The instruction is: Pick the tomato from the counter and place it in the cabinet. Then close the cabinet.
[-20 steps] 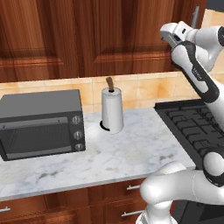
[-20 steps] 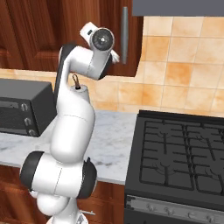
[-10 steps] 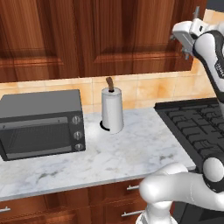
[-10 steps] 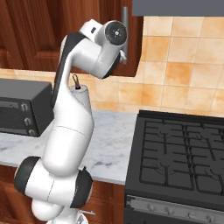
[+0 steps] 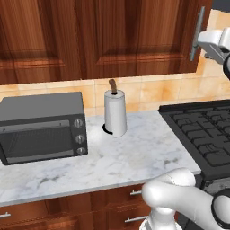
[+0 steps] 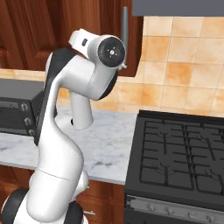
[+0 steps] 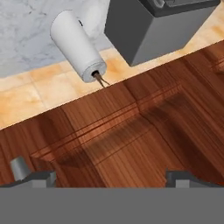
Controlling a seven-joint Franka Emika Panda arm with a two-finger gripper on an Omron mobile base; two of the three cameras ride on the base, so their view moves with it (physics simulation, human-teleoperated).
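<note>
I have the arm raised high, its elbow folded near the top of the right base view and the wrist reaching up toward the cabinet [image 5: 134, 40]. In the left base view the white end of the arm sits at the upper right edge, just beside the long silver bar handle [image 5: 196, 35] on the cabinet's right door. From the hand view my hand [image 7: 107, 177] faces the panelled door at close range; the two dark finger tips sit wide apart at the bottom with only wood between them, so it is released and carries nothing.

The cabinet doors look flush with the frame in both base views: dark reddish-brown wood with a streaked grain and a recessed rectangular panel whose bevelled edges catch shadow. I cannot find the tomato on the table or anywhere else, so I cannot tell where it is.

The table [image 5: 134, 157] is white marble with grey veins, over brown drawers with short silver pulls. On it stands a white paper-towel roll [image 5: 115, 113], a plain cylinder on a dark base with a brown post poking from its top. To its left sits a boxy dark grey toaster oven [image 5: 42, 127] with three round knobs. On the right is the black stovetop [image 6: 179, 153] with cast grates, backed by orange-tan tiles
</note>
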